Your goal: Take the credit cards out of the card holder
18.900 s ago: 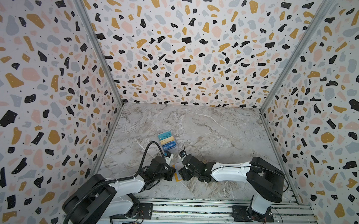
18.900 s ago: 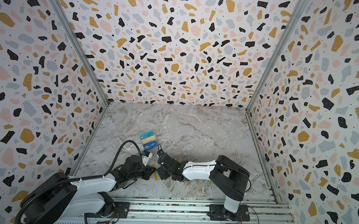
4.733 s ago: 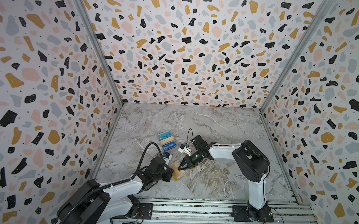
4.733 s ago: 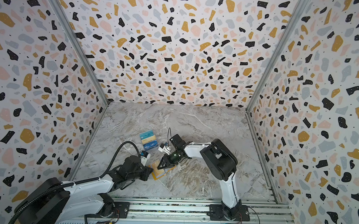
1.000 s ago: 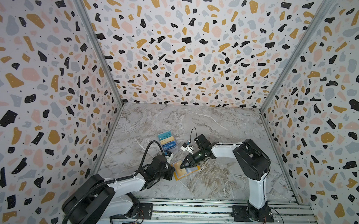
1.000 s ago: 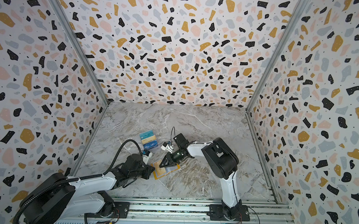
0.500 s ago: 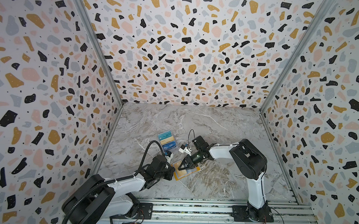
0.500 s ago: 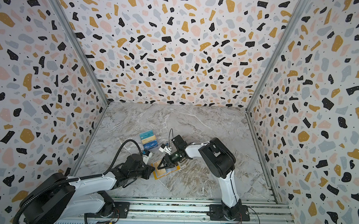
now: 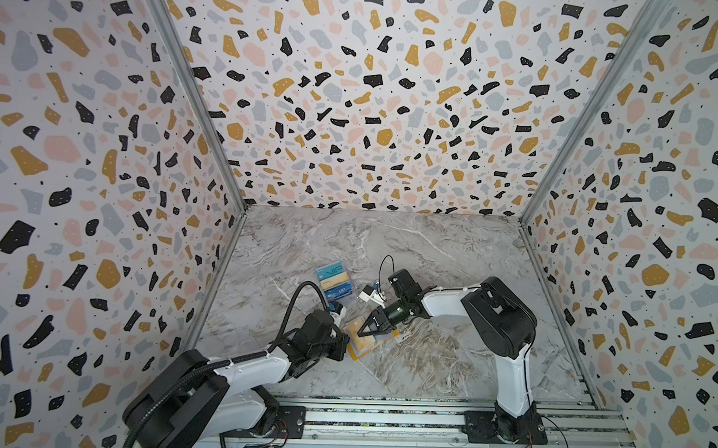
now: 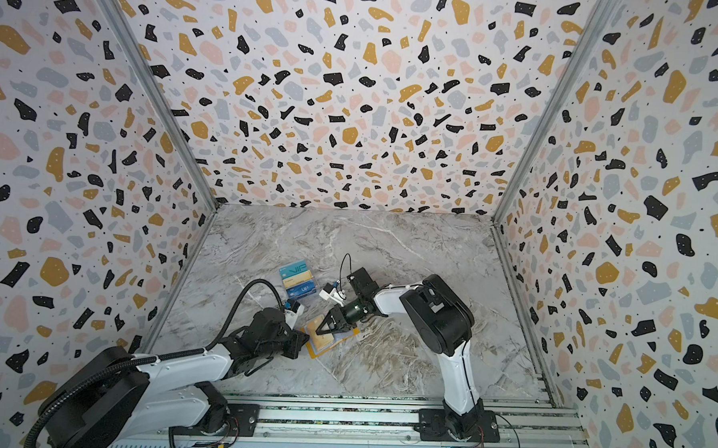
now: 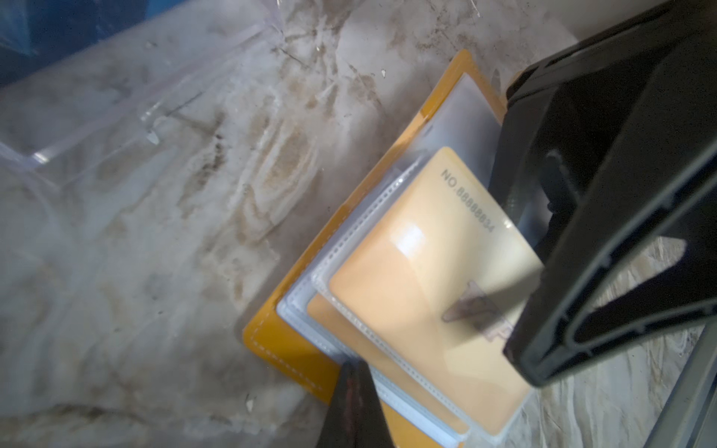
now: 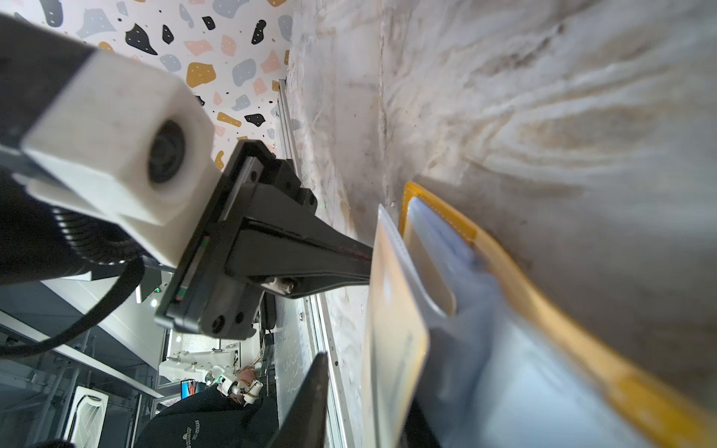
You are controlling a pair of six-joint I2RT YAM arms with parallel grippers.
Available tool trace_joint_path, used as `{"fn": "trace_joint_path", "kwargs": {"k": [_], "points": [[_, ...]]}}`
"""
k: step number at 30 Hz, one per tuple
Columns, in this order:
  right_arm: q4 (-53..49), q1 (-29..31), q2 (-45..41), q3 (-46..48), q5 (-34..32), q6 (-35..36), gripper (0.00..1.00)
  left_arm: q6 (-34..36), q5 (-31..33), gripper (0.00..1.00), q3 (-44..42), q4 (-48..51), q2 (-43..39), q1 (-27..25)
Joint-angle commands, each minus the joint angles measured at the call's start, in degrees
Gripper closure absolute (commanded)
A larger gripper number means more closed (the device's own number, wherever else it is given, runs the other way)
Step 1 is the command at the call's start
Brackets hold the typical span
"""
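The card holder, orange with clear sleeves, lies open on the marble floor near the front. My left gripper is shut, and its tip presses on the holder's edge. My right gripper is low over the holder and open by a narrow gap. A beige-gold credit card, still in its lifted sleeve, stands between the fingers, with a gap showing on one side. Three more credit cards, teal, beige and blue, lie fanned just behind, also seen in a top view.
A clear plastic tray lies under the fanned cards, close to my left gripper. The left wall's metal rail runs beside the left arm. The front rail carries both arm bases.
My right gripper has edged a little toward the left gripper along the holder. The left gripper has stayed put on the holder's edge.
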State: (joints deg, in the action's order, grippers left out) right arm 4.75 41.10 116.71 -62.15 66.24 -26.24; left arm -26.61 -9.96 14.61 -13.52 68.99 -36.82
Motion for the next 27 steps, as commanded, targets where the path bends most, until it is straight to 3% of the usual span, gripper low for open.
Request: {"fn": "trace_joint_path", "kwargs": {"k": [1, 17, 22, 27], "points": [[2.7, -0.3, -4.3, 0.8, 3.0, 1.3, 0.75, -0.1, 0.9, 1.0, -1.4, 4.1, 0.0, -0.3], [6.9, -4.9, -9.4, 7.2, 4.1, -0.2, 0.78, -0.1, 1.3, 1.0, -1.3, 4.2, 0.4, -0.3], [4.3, -5.3, -9.0, 6.6, 1.0, 0.7, 0.84, -0.1, 1.3, 1.0, -1.3, 4.1, 0.1, -0.3], [1.1, -5.3, -7.6, 6.2, -2.1, 2.3, 0.84, -0.2, 1.0, 1.0, -1.3, 4.1, 0.0, -0.3]]}}
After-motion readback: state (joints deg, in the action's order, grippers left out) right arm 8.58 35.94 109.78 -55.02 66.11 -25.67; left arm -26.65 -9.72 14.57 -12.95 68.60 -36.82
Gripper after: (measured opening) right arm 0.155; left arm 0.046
